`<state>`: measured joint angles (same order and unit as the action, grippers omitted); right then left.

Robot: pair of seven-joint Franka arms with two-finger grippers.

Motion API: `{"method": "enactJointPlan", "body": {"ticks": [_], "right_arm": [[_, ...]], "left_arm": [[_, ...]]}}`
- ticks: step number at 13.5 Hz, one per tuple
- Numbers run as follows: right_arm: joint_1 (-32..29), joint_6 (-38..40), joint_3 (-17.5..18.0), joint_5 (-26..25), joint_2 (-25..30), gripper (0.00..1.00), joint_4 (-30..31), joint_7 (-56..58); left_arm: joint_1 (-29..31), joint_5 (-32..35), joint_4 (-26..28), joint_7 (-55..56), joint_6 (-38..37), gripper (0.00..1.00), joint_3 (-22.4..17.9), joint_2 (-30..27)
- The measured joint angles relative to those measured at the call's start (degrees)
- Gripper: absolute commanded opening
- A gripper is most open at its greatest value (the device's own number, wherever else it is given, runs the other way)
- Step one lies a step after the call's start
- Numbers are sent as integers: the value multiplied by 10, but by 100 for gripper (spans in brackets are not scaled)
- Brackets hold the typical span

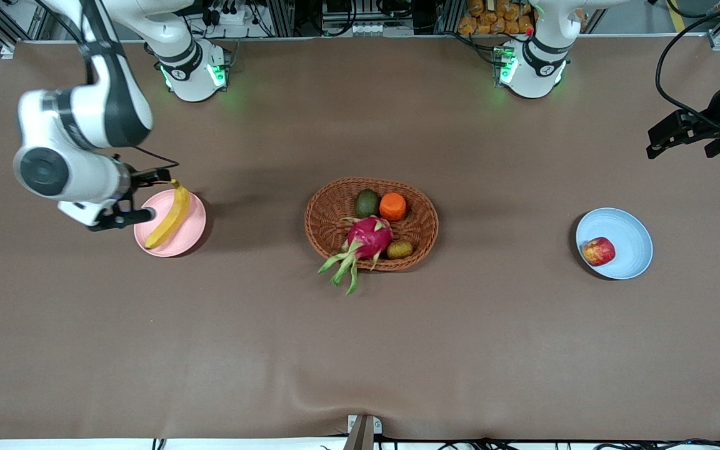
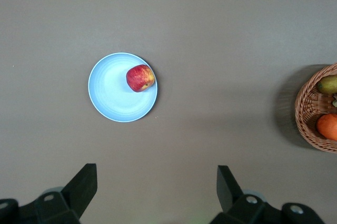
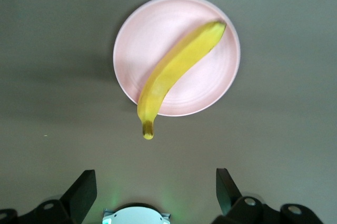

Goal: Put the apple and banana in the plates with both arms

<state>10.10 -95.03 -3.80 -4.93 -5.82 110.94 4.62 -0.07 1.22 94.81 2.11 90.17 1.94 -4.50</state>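
A brown cloth covers the whole surface [image 1: 360,350], and it makes a small fold at the lower middle edge of the front view. In the middle of that frame stands an oval wicker basket [image 1: 329,215] with a magenta dragon fruit [image 1: 369,237], an orange fruit [image 1: 392,206], a dark green fruit and a brown fruit inside. At the middle left of the frame lies the pink plate [image 1: 192,234], and the banana [image 1: 170,217] rests across it, its stem end going over the rim. At the middle right lies the blue plate [image 1: 632,240] with the apple [image 1: 598,251] in it, close to the rim on the basket's side. The right gripper [image 1: 141,197] hangs over the edge of the pink plate with its fingers wide apart and holding nothing. The left gripper [image 1: 669,134], in the upper right of the frame, is over bare cloth, also spread wide and empty. Along the top edge are the two arm bases with green lights, metal frames and cables.
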Motion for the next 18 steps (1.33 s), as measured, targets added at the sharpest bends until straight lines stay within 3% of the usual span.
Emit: {"method": "enactJointPlan", "body": {"ticks": [4, 8, 11, 15, 18], "right_arm": [[-1, 68, 0, 2, 6, 100, -132, 0], [-25, 87, -1, 12, 11, 100, -201, 0], [-59, 95, -2, 50, 41, 100, -219, 0], [-60, 111, -1, 54, 89, 100, -223, -8], [-60, 111, 5, 57, 95, 100, -223, -44]], "left_arm": [[0, 0, 0, 0, 0, 100, 0, 2], [0, 0, -2, 0, 0, 100, 0, 3], [0, 0, -4, 0, 0, 100, 0, 3], [0, 0, -4, 0, 0, 100, 0, 3], [0, 0, -5, 0, 0, 100, 0, 3]]}}
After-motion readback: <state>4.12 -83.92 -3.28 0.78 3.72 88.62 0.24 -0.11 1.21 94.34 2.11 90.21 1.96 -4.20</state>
